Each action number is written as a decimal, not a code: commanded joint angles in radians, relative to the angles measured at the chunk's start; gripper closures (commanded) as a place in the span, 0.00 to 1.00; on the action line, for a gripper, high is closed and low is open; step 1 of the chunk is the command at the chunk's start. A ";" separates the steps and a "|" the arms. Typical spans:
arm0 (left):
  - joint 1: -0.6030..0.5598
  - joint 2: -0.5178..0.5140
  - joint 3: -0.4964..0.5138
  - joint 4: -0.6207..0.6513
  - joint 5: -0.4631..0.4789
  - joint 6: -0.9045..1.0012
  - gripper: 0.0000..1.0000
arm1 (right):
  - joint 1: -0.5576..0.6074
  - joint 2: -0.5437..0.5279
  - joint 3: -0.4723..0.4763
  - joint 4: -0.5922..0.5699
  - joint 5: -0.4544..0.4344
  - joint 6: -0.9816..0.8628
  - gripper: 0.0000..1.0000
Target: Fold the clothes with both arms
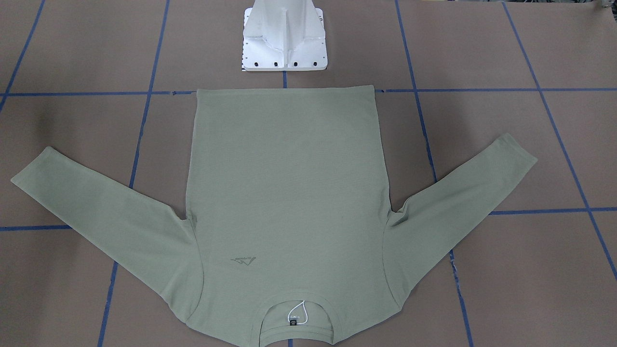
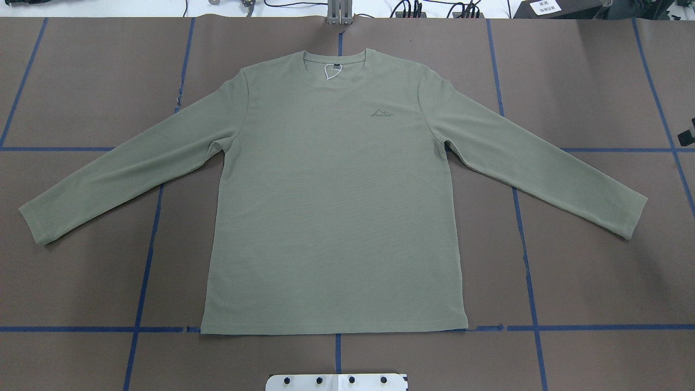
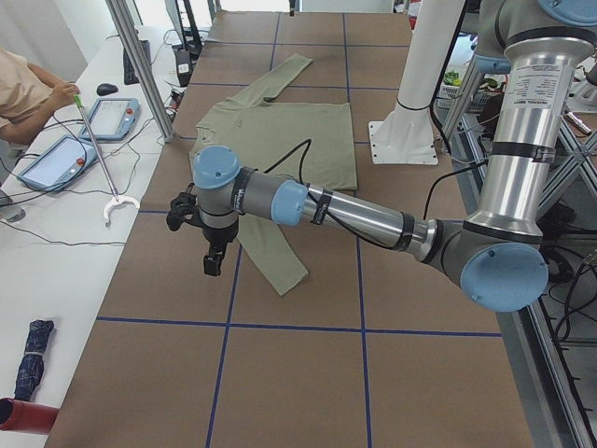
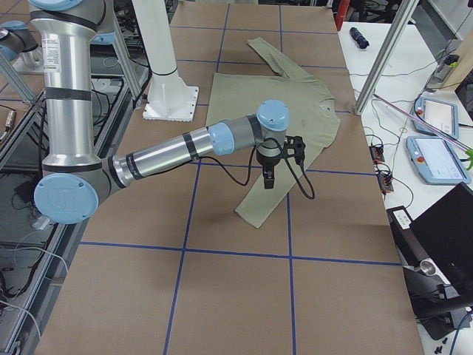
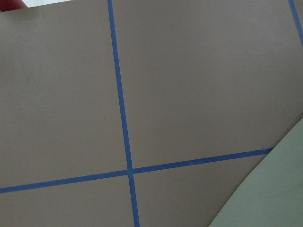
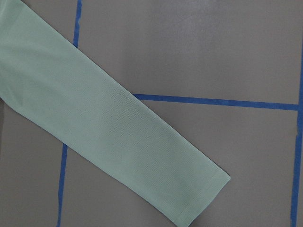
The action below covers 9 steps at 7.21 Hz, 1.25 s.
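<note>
The pale sage-green long-sleeved shirt [image 2: 331, 206] lies flat and face up on the brown table, sleeves spread out, hem towards the robot's base; it also shows in the front-facing view [image 1: 284, 193]. No arm shows in these two views, save a gripper tip at the top view's right edge. In the exterior left view my left gripper [image 3: 213, 259] hangs above the table beside the near sleeve [image 3: 270, 243]. In the exterior right view my right gripper [image 4: 268, 177] hangs above the other sleeve [image 4: 259, 203]. I cannot tell whether either is open or shut. The right wrist view looks down on a sleeve and cuff [image 6: 118, 142].
The white pedestal base [image 1: 284, 41] stands just behind the hem. Blue tape lines [image 2: 521, 217] grid the table. A side table with tablets [image 3: 56, 159], a metal post [image 3: 140, 65] and a person's arm [image 3: 28, 89] lie beyond the collar side.
</note>
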 commanded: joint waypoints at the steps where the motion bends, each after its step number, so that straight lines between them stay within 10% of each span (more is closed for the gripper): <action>1: 0.037 -0.003 -0.022 0.008 -0.061 0.001 0.00 | -0.070 0.002 -0.107 0.182 -0.020 0.154 0.00; 9: 0.056 -0.001 -0.082 0.008 -0.072 -0.063 0.00 | -0.199 -0.037 -0.564 0.755 -0.029 0.407 0.05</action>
